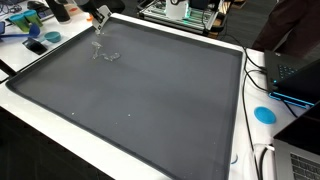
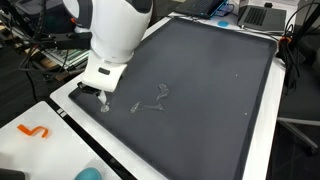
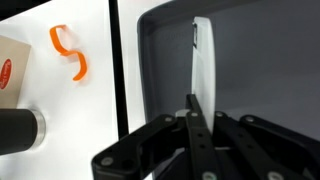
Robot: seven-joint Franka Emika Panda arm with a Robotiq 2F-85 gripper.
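My gripper (image 3: 193, 100) hangs over a corner of the big dark grey mat (image 3: 260, 60), and its black fingers look pressed together. A thin pale strip (image 3: 203, 55) runs out from between the fingertips towards the mat's rim, and the gripper seems shut on it. In both exterior views the gripper (image 1: 98, 18) (image 2: 103, 100) stands low at the mat's (image 1: 150, 100) (image 2: 200, 90) corner with a small clear piece hanging under it. Clear plastic pieces (image 2: 152, 100) (image 1: 108, 55) lie on the mat close by.
An orange curl (image 3: 68, 50) (image 2: 33, 131), a black cylinder (image 3: 20, 130) and a brown box (image 3: 8, 75) lie on the white table beside the mat. A blue disc (image 1: 264, 114) and a laptop (image 1: 295, 70) sit past the mat's other side.
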